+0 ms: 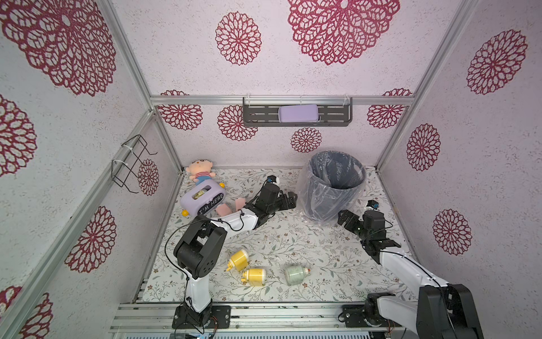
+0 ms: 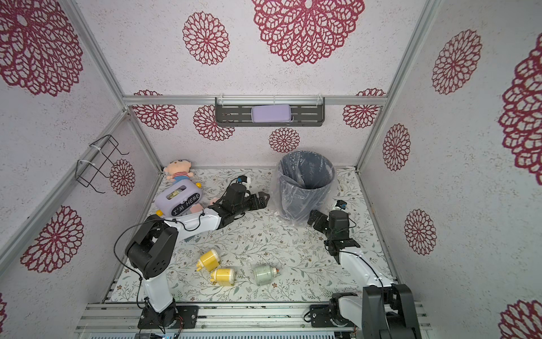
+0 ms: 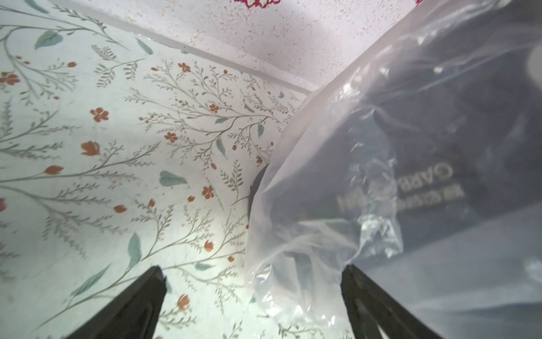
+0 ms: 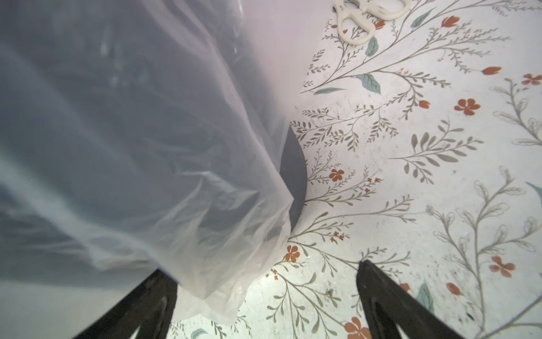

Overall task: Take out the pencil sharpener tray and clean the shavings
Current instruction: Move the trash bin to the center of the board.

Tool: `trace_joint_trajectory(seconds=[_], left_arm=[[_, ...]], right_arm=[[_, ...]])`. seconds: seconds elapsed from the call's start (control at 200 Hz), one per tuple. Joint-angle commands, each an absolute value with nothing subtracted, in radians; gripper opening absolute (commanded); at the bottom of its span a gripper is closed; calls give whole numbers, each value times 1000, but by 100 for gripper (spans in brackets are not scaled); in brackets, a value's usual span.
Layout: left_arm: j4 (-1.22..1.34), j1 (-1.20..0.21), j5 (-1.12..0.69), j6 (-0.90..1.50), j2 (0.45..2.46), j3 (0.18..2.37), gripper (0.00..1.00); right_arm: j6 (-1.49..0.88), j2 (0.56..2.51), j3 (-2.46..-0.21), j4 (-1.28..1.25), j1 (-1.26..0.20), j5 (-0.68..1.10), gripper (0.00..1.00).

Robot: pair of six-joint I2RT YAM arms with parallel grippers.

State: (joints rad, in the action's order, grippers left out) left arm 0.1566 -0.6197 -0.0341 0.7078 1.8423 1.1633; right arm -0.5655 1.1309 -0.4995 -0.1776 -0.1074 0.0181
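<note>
Near front edge of bench (image 1: 322,252): yellow pencil sharpener (image 1: 239,259), second yellow pencil sharpener (image 1: 254,276) and green pencil sharpener (image 1: 296,274), all on sides, trays seemingly not yet out.
Left jaws, right jaws: spread wide, empty, flanking lined trash bin (image 1: 325,202) toward back edge, well apart from sharpeners.
Risks:
- Loose liner (image 3: 308,182) hangs by jaw tips; a snag drags or tips bin.
- Round sharpener rolls if pushed.
- Tilted tray spills shavings.

green sharpener (image 1: 296,274) and yellow sharpeners (image 1: 239,259) lie toppled.
</note>
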Motion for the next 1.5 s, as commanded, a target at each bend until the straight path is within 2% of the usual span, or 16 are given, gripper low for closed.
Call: trace_joint_trajectory(seconds=[0.0, 0.215, 0.32, 0.385, 0.555, 0.75, 0.926, 1.076, 1.276, 1.496], left_arm=[[92, -617, -27, 670, 1736, 1114, 97], [-40, -648, -9, 659, 1590, 1015, 97], [-146, -715, 34, 594, 1527, 1021, 97], [-230, -753, 68, 556, 1513, 1046, 97], [-281, -778, 87, 537, 1502, 1044, 97], [-262, -794, 25, 576, 1482, 1045, 97], [-418, -891, 47, 486, 1471, 1100, 97], [-503, -943, -2, 447, 1461, 1095, 97], [-589, -982, -50, 428, 1402, 1091, 98], [-712, -994, -100, 410, 1395, 1151, 97]], right_arm=[[-549, 1032, -511, -61, -112, -8, 99], [-539, 780, -430, 130, -119, -3, 99], [-530, 706, -400, 90, -143, 105, 99], [-529, 690, -387, 36, -187, 111, 99], [-518, 811, -418, -54, -338, -98, 99], [-584, 1054, -475, -218, -355, -282, 99], [-573, 1253, -571, -317, -347, -337, 99], [-585, 1378, -663, -310, -313, -326, 99], [-572, 1365, -655, -266, -307, -242, 99], [-535, 1195, -597, -66, -307, -159, 99]])
